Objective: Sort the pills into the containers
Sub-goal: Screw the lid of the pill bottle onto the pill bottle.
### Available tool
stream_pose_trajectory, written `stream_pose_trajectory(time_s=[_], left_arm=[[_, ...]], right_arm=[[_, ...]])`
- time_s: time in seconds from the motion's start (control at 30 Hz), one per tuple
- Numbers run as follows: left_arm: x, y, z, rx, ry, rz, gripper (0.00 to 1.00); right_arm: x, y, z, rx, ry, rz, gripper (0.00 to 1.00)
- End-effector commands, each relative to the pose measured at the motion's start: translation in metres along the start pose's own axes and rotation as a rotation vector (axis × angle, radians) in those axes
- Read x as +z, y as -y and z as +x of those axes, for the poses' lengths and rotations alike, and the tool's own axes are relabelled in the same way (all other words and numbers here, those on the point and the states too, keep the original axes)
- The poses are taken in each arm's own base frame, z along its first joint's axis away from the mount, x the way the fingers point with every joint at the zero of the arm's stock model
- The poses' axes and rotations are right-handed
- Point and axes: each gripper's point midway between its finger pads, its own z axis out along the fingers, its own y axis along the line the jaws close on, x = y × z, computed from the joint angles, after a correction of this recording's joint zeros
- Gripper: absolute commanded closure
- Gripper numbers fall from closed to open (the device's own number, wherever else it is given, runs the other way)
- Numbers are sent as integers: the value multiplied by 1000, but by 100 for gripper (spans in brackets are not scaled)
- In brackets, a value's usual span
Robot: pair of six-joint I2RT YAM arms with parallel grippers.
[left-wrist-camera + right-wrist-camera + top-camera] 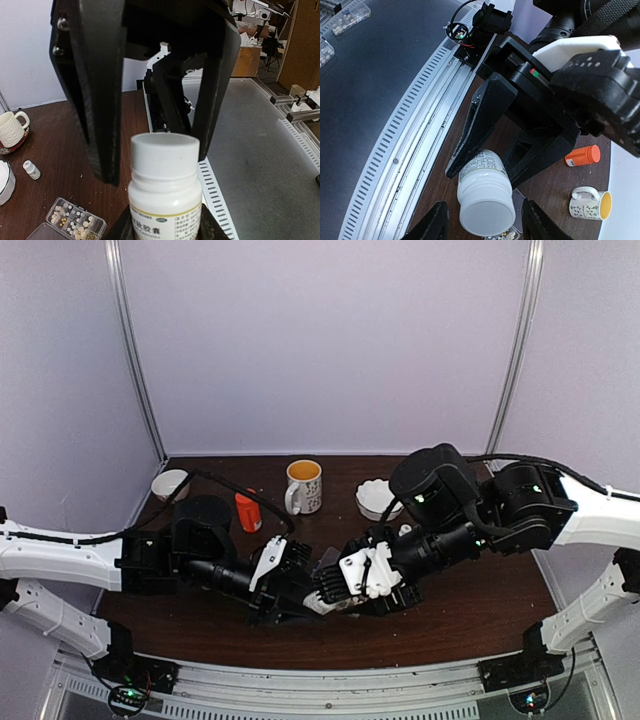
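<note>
Right tool (487, 221) sits partly open, one finger on each side of the cap (165, 155) of a white bottle (165, 202). In the right wrist view there's a sliver of gap on both sides, so I wouldn't call it a grip yet. Left tool (165, 226) is clamped on the bottle's body around the label and holds it up off the worktop (50, 145).

The pills (70, 220) I can actually see are in the organizer box (101, 226) at the lower left of the left wrist view. It lies flat on the worktop with its clear lid (42, 232) folded open. Several compartments hold whitish and tan pellets. The bottle is opaque, so I can't say what's inside it.

Handling-wise, my guess is:
- The bottle is stiff, smooth plastic and pretty light, so it could spin or slip if the left tool's hold is weak.
- The cap wall looks slick. I'd take it square on the side wall, low down near the shoulder and not at the top rim.
- The pills are tiny, hard and rolly, so pinching them one by one looks like a pain. Tipping them gently over a compartment seems saner.
- The box is light and will probably skate if it gets bumped.
</note>
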Motion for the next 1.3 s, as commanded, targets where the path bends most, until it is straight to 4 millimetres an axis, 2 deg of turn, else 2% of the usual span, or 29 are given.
stream_pose_trajectory(time_s=[0.0,0.07,0.17,0.57,0.83,0.97,1.13,1.27], left_arm=[[0,-2,-16,40,36,7,91],[1,-2,-14,39,31,6,91],[2,-3,-12,37,26,7,92],[4,-4,-11,42,18,9,91],[3,-3,-14,44,22,13,91],[4,-3,-14,41,21,15,91],[3,-2,-14,42,23,18,91],[3,-2,-14,43,23,18,91]], right_arm=[[-5,7,-8,1,5,29,54],[-5,8,-9,4,9,31,54],[-6,11,-10,14,16,49,44],[-17,12,-12,-2,60,90,52],[-11,7,-8,4,33,53,49],[-9,5,-7,7,19,35,57],[-8,4,-6,7,15,30,60],[-9,5,-7,8,17,30,76]])
